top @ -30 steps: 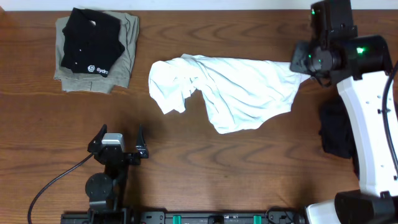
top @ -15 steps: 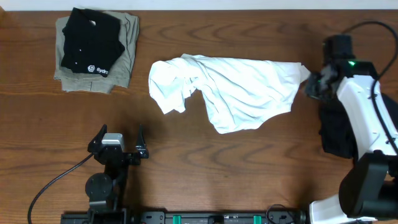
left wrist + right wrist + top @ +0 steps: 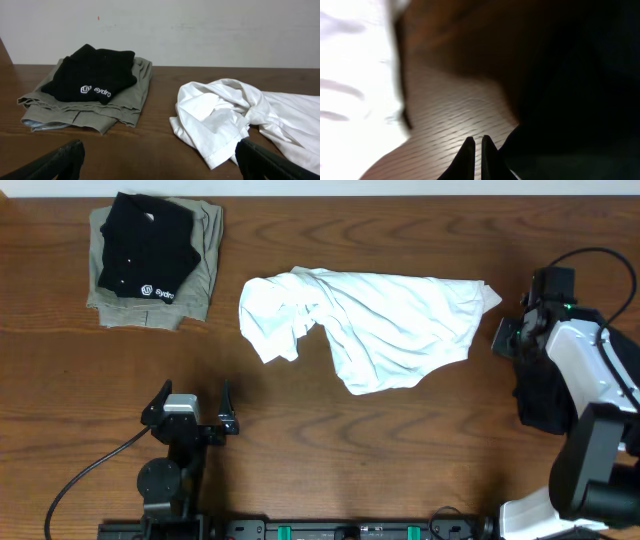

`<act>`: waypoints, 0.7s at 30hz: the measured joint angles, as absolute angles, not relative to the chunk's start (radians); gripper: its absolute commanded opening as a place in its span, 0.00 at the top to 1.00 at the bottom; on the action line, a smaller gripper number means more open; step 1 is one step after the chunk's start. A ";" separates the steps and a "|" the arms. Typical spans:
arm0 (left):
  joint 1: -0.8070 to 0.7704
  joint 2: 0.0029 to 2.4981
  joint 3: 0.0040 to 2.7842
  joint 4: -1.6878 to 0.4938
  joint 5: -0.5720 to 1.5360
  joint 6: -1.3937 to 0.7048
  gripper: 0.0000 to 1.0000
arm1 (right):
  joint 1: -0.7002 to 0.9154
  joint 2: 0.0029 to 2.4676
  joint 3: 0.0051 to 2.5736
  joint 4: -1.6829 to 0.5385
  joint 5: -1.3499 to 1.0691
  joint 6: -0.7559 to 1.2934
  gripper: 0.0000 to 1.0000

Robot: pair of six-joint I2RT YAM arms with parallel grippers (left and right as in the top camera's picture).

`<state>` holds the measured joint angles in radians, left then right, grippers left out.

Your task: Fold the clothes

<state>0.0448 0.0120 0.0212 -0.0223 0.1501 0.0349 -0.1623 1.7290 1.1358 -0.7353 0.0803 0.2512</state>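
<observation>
**mika:** so what's different from a second ago?

**jo:** Mostly the right gripper (image 3: pixel 475 145). A second back it was up at the right corner of the crumpled white soft-fabric T-shirt (image 3: pixel 370 325). Now it sits off to the right of that corner, clear of the cloth. Its fingers (image 3: pixel 466 157) are pinched almost together, with just a hairline between the tips and nothing in them. The corner lies slack on the brown wooden table (image 3: pixel 350 450).

**mika:** and the shirt itself?

**jo:** Same spot, middle of the table toward the far edge. It's wrinkled, the left side is bunched up, and it's not folded. The left gripper (image 3: pixel 194 393) hasn't budged either. It's parked by the near edge with its fingers spread as wide as they go, holding nothing, well apart from the shirt.

**mika:** anything else lying around?

**jo:** In the far left corner there's a neatly folded black shirt with a small white logo (image 3: pixel 145 250) on top of a folded khaki-olive garment (image 3: pixel 200 285), well apart from the white one. On the right is a rumpled dark cloth heap (image 3: pixel 535 395), partly hidden from overhead by the right arm's white link (image 3: pixel 585 360). From the right wrist it's a dark blur filling the right side — white fabric on the left, bare wood between.
</observation>
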 measured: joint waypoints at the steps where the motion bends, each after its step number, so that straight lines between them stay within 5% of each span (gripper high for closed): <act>1: 0.045 0.012 0.021 -0.022 0.150 0.035 0.02 | -0.162 1.745 1.135 -0.740 0.096 0.253 0.96; 21: 0.045 0.012 0.021 -0.022 0.150 0.035 0.02 | -0.392 1.843 1.130 -0.838 0.238 0.374 0.99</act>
<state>0.0448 0.0120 0.0212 -0.0219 0.1501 0.0349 -0.3916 1.8431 1.1301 -0.8379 0.2382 0.3744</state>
